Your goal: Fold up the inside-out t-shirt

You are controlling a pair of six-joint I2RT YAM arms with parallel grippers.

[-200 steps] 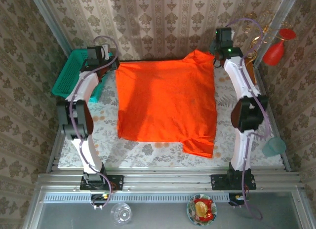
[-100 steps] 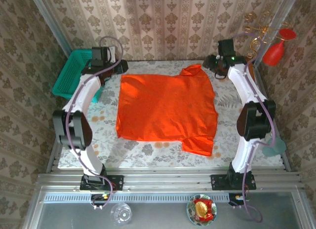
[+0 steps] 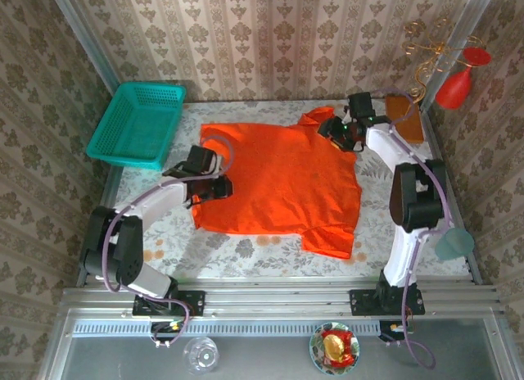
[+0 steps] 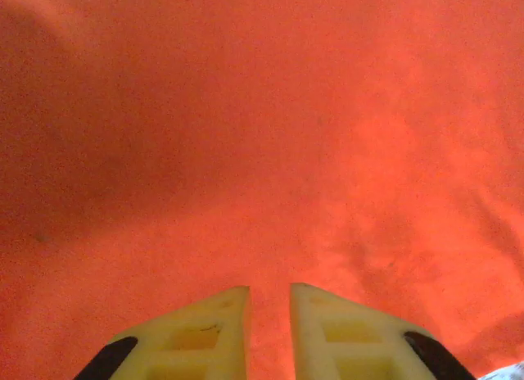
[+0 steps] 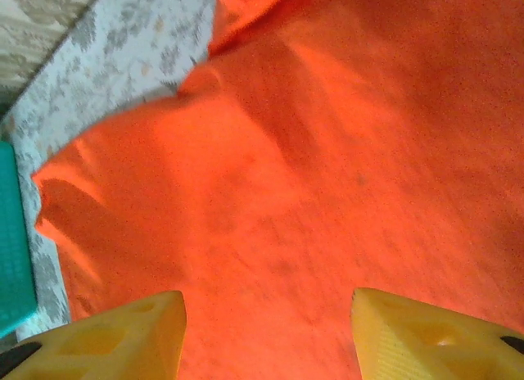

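Orange-red t-shirt (image 3: pixel 278 179) spread on the flowered bench (image 3: pixel 237 249), left pincer (image 4: pixel 269 291) narrow over its left edge, right pincer (image 5: pixel 267 296) partly open above its far right corner

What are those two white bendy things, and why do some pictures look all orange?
Those are two robot arms bolted to a table, each ending in a two-finger pincher called a gripper. The wide picture comes from a camera up above. It shows an orange-red t-shirt spread on the flowery table, with a teal basket beside the far left corner. The other two pictures come from little cameras on the robot's wrists, looking closely at the shirt, so they look orange. The yellow shapes are its fingers. The left gripper hangs over the shirt's left edge, fingers nearly together. The right gripper is partly open near the shirt's far right corner. Neither seems to hold anything.
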